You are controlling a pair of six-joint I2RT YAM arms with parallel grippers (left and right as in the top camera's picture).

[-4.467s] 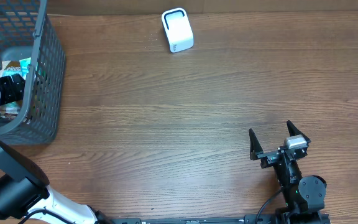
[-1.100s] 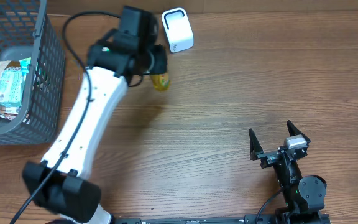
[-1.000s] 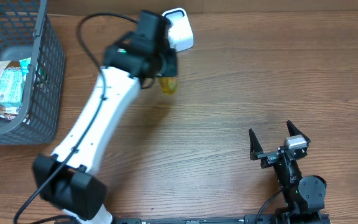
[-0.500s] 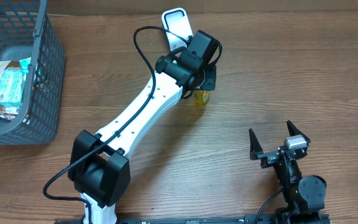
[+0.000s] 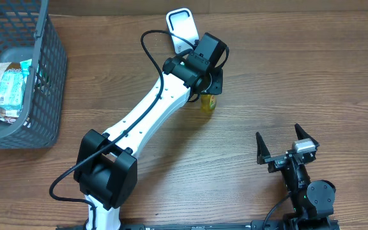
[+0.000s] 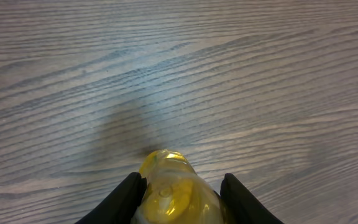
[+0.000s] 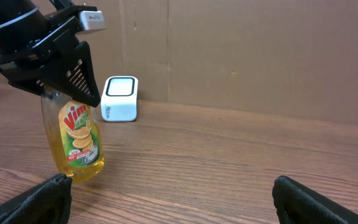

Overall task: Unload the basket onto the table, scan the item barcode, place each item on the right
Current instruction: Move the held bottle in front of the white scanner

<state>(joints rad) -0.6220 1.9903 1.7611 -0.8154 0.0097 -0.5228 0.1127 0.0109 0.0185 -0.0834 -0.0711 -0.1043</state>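
Over the counter [image 5: 312,70], the yellow soap bottle [image 7: 79,140] is held upright near the white scanner [image 5: 181,25], pinched by the left hand [image 5: 208,88], right hand [image 5: 278,135] spread; presenting seems underway, and its barcode next needs turning toward it.

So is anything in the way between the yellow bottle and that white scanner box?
No, nothing visible. The left end effector holds the yellow bottle upright, and only bare table lies between it and the white scanner.
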